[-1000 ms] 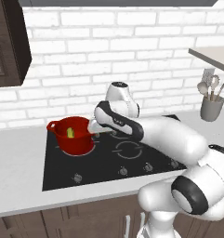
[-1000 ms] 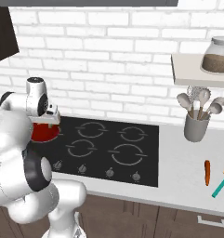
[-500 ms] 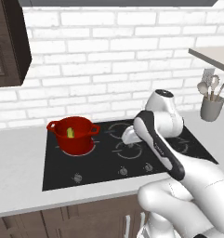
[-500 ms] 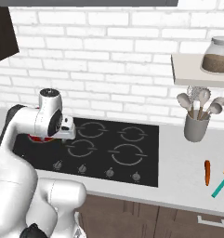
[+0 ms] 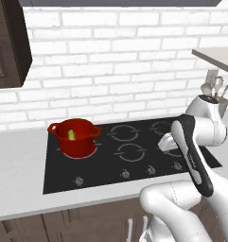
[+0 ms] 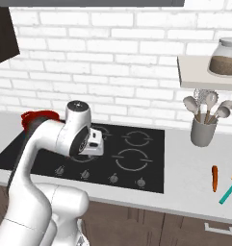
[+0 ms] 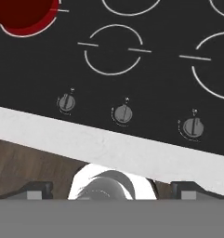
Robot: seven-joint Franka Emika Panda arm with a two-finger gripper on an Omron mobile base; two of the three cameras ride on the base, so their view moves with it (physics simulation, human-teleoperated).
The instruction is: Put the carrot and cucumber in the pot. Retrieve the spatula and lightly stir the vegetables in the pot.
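Observation:
The red pot (image 5: 74, 138) stands on the stove's back left burner with the yellow-green cucumber (image 5: 71, 135) inside it. In the right base view the pot (image 6: 36, 116) is partly hidden behind my arm. On the counter far right of the stove lies the orange carrot (image 6: 214, 178), and just right of it the spatula (image 6: 228, 189) with its teal handle and tan end. My gripper (image 6: 94, 148) hangs over the stove's front middle, open and holding nothing. In the hand view its fingertips (image 7: 37, 189) stand wide apart, above the knobs and the counter edge, with the pot (image 7: 24, 16) at the top left.
The black stove (image 5: 134, 163) has a row of knobs (image 7: 122, 113) along its front. A grey holder of metal spoons and ladles (image 6: 202, 130) stands at the wall right of the stove. A shelf above it carries a glass jar (image 6: 222, 58).
My arm has swung from over the pot to the right, across the stove toward its front. The cucumber stays in the pot. The jaws have stayed open.

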